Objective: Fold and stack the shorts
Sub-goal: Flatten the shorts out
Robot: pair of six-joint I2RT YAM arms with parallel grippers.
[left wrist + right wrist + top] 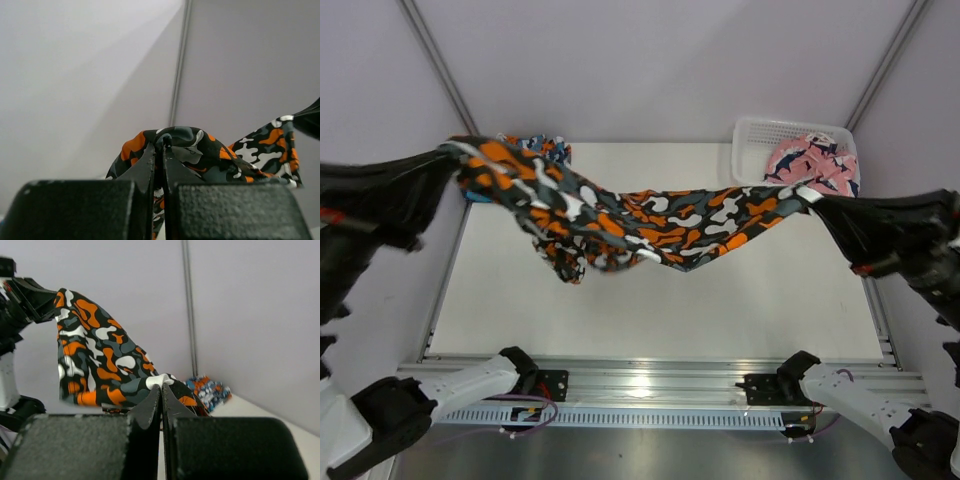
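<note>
Camouflage shorts [620, 220] up in the air, strung between 2 claws! The left claw [159, 147] is clenched tight on a bunched end of the cloth, with fabric puffing out just above and beyond its tips. The right claw [161, 390] is pinched hard on the opposite end, a white-edged fold sitting right at its fingertips. Between the 2 claws the cloth sags in a loose, twisted belly over the table [720, 310]. Whether the lowest fold brushes the surface, I cannot tell from above.

Just past the left claw's tip, down at the far edge of the table, the blue patchwork shorts [542, 148] sit in a small heap. Just beyond the right claw, the pink shorts [810, 165] lie in the basket [760, 135].

How will it handle? Light, thin, very floppy stuff by the look of it, with no stiffness at all, so it droops wherever nothing holds it. It is neither fragile nor heavy. The risk, I'd say, is a thin pinch sliding out if the claws pull apart too hard. The best hold looks like the waistband or hem corners, where doubled seams give the tips something thicker to bite. For a clean fold, my guess is it wants laying flat, then a grip on 2 corners along the same edge.
</note>
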